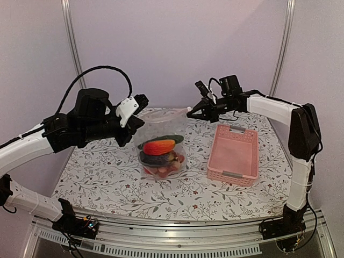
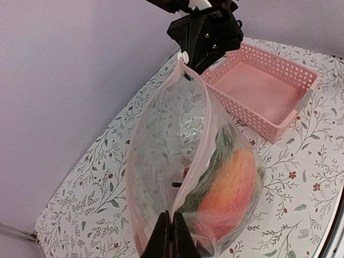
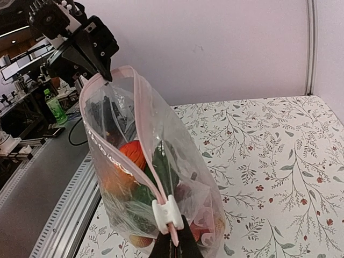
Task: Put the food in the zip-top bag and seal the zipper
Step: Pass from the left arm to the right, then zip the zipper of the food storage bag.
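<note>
The clear zip-top bag [image 1: 163,156] hangs stretched between both grippers, its bottom resting on the table. The food shows through it: a red-orange pepper [image 1: 158,146] on top of a green cucumber [image 1: 167,138], with a red ball [image 3: 131,153] deeper in. My left gripper [image 2: 172,236] is shut on one end of the bag's mouth edge. My right gripper [image 3: 174,248] is shut on the other end, just behind the white slider [image 3: 168,214]. The pink zipper [image 3: 141,115] runs between them, and its two strips stand apart in the right wrist view.
An empty pink slotted basket [image 1: 234,153] stands to the right of the bag. The table has a floral cloth [image 1: 107,177]. A metal rail [image 1: 161,244] runs along the near edge by the arm bases.
</note>
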Controlling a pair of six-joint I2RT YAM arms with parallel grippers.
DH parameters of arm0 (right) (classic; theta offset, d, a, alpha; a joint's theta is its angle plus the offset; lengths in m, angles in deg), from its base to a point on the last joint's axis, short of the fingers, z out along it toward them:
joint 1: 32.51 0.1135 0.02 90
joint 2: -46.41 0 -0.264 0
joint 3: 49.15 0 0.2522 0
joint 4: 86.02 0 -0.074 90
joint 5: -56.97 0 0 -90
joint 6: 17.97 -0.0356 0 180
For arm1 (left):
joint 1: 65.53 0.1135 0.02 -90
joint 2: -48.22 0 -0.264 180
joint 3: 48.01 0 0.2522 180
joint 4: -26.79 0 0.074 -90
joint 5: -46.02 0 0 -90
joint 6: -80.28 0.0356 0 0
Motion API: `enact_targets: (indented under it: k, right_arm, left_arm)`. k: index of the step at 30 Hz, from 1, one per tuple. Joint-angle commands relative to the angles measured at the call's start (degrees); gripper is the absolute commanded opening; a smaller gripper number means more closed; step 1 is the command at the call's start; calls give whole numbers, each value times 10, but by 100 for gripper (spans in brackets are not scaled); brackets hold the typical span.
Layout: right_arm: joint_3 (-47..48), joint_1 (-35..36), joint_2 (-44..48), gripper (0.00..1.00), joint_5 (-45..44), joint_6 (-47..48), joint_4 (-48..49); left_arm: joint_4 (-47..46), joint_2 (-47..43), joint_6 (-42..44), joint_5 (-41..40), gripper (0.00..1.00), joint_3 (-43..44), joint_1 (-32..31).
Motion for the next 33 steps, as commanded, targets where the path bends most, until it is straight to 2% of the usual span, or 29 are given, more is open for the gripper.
enact_targets:
  k: [1, 3, 5, 7, 12, 17, 25, 33]
  right_arm:
    - [-34, 2, 81, 0, -112, 5, 6]
    - [-49, 3, 115, 0, -152, -5, 4]
    - [-65, 8, 144, 0, -174, -11, -6]
    - [-77, 19, 178, 0, -205, -8, -20]
    - [-73, 56, 213, 0, -273, 31, -98]
    - [-67, 67, 238, 0, -318, 33, -142]
    - [7, 80, 257, 0, -370, 23, -250]
    - [62, 130, 220, 0, -351, 26, -275]
  left_arm:
    - [-10, -23, -23, -56, 2, 8, 7]
    - [-8, -30, -33, -54, 12, 15, 18]
    - [-9, -34, -35, -36, 36, 18, 22]
    - [-10, -31, -37, -11, 50, 22, 23]
    - [-45, -5, -63, 61, 67, 67, 22]
    - [-67, 57, -81, 139, 70, 135, 18]
    - [-127, 136, -95, 188, 69, 173, 3]
    - [-144, 113, -94, 196, 69, 152, -1]
